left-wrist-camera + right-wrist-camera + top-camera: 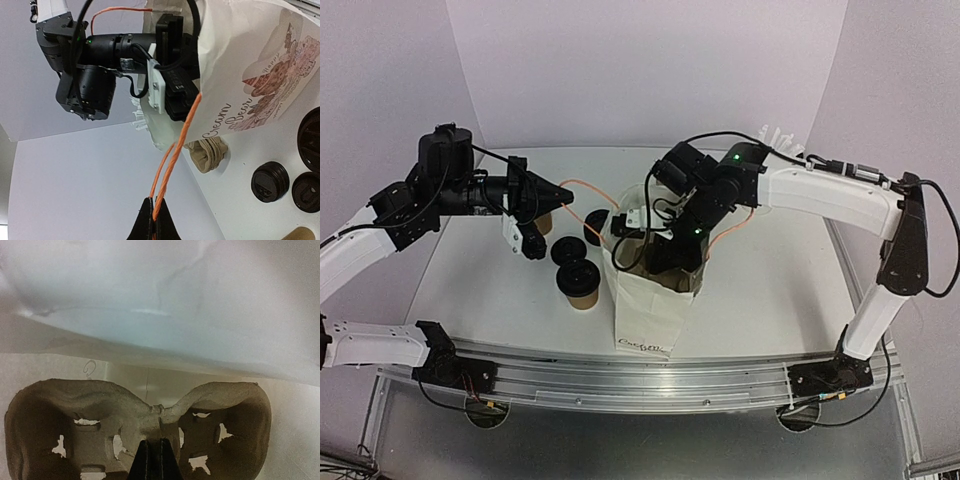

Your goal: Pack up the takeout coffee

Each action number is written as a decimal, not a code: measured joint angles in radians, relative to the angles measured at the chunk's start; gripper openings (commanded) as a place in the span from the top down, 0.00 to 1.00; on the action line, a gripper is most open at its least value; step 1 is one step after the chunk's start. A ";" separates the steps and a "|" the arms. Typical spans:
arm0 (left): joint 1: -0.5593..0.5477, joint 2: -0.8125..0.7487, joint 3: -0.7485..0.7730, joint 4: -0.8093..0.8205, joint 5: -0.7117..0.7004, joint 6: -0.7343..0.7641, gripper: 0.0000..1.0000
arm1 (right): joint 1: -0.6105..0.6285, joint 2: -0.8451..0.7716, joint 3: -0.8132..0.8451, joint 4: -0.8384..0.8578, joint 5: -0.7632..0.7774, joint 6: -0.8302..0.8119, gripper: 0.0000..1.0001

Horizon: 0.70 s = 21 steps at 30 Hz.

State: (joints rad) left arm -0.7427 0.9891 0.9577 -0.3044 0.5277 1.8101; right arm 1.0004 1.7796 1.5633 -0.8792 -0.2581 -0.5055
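Top external view shows a white paper bag (645, 310) standing open in the middle of the table (770, 280), and both arms work on it. The left gripper (153, 220) is closed tight on the bag's orange handle (172, 165) and pulls it toward 9 o'clock, which I think is to hold the mouth open. The right gripper (152, 457) is down inside the bag, with its fingers pinched together on the middle ridge of a pulp cup carrier (75, 405).

So the step in hand seems to be seating the carrier on the bag's floor. The takeout coffee (583, 285) is not yet packed. It stands on the table just beside the bag, at the bag's 9 o'clock, and no claw touches it.

For the next move, I judge that the right claw must release the carrier, lift straight out without catching the paper wall, and then go for the coffee.

Count:
- one bag
- one carrier, with two wells in view
- one lidded cup
- two separate black lid items, one (568, 250) at 11 o'clock of the coffee and one (598, 228) at 1 o'clock
- one brown lidless cup item (546, 222), partly hidden behind the left claw, so I cannot tell how many are nested
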 measured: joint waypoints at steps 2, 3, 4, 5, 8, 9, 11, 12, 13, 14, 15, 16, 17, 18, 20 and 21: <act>0.001 -0.003 -0.006 0.017 0.023 -0.003 1.00 | 0.000 0.009 0.001 0.001 0.000 0.007 1.00; 0.002 -0.004 -0.010 0.026 0.032 -0.005 1.00 | 0.000 0.016 0.001 0.001 0.000 0.009 1.00; 0.003 -0.005 -0.014 0.033 0.040 -0.005 1.00 | 0.000 0.023 0.002 0.001 -0.001 0.012 1.00; 0.003 -0.006 -0.016 0.035 0.046 -0.005 1.00 | 0.000 0.028 0.002 0.001 -0.004 0.015 1.00; 0.004 -0.009 -0.016 0.034 0.056 -0.005 1.00 | 0.000 0.033 0.001 0.002 -0.019 0.026 1.00; 0.004 -0.011 -0.016 0.034 0.057 -0.005 1.00 | 0.000 0.033 0.001 0.001 -0.025 0.031 1.00; 0.004 -0.014 -0.017 0.034 0.064 -0.005 1.00 | 0.000 0.036 0.001 0.002 -0.037 0.040 1.00; 0.004 -0.015 -0.018 0.034 0.069 -0.005 1.00 | 0.000 0.039 0.001 0.002 -0.045 0.044 1.00; 0.004 -0.015 -0.018 0.035 0.074 -0.005 1.00 | 0.000 0.044 0.001 0.003 -0.051 0.049 1.00; 0.004 -0.015 -0.018 0.035 0.079 -0.005 1.00 | 0.000 0.049 0.001 0.004 -0.056 0.053 1.00; 0.004 -0.015 -0.018 0.035 0.081 -0.005 1.00 | 0.000 0.057 0.001 0.004 -0.058 0.059 1.00; 0.004 -0.016 -0.018 0.039 0.085 -0.005 1.00 | 0.000 0.066 0.001 0.004 -0.057 0.064 1.00; 0.004 -0.016 -0.019 0.045 0.089 -0.005 1.00 | 0.000 0.078 0.001 0.004 -0.056 0.069 1.00; 0.004 -0.016 -0.021 0.051 0.094 -0.005 1.00 | 0.000 0.089 0.001 0.004 -0.051 0.075 1.00; 0.004 -0.016 -0.023 0.060 0.103 -0.004 1.00 | 0.000 0.109 0.001 0.001 -0.033 0.085 1.00; 0.004 -0.016 -0.023 0.064 0.106 -0.003 1.00 | 0.000 0.117 0.000 0.000 -0.024 0.090 1.00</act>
State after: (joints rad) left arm -0.7383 0.9733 0.9349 -0.2408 0.6334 1.8070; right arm 1.0004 1.8965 1.5638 -0.8793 -0.2823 -0.4160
